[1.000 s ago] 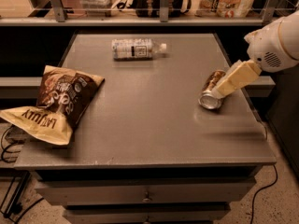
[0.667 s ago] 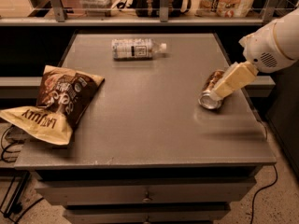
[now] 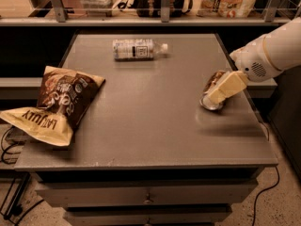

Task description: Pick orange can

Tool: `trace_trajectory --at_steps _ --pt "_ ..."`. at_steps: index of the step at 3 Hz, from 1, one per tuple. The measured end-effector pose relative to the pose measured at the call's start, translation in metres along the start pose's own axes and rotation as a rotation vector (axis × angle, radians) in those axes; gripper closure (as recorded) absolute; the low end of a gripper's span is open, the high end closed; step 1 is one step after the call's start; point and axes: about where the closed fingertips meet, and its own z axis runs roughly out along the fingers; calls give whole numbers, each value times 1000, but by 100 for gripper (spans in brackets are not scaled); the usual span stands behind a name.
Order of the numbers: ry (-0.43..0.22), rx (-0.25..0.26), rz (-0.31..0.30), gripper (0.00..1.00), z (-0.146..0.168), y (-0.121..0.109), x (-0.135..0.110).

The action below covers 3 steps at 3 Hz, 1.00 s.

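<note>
The orange can (image 3: 212, 89) lies on its side near the right edge of the grey table (image 3: 150, 126), its silver end facing the camera. My gripper (image 3: 225, 87) comes in from the right on a white arm (image 3: 268, 53). Its cream-coloured tip lies right over the can and covers the can's right side. The can rests on the table.
A clear plastic bottle (image 3: 137, 49) with a white label lies on its side at the back of the table. A brown and yellow snack bag (image 3: 56, 102) lies at the left edge. A shelf with goods (image 3: 160, 4) runs behind the table. Drawers (image 3: 148, 197) are below the top.
The white arm has shifted a little to the left and down, closer over the can. The can, bottle and bag have not moved.
</note>
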Motion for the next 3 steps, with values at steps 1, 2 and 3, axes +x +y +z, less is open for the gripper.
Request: trace_trajectory --at_steps 1,2,3 --pt "-19 -33 36 0 20 -3 2" --pt "-34 -65 70 0 41 -9 6" --pt "-28 -97 94 0 61 -11 10"
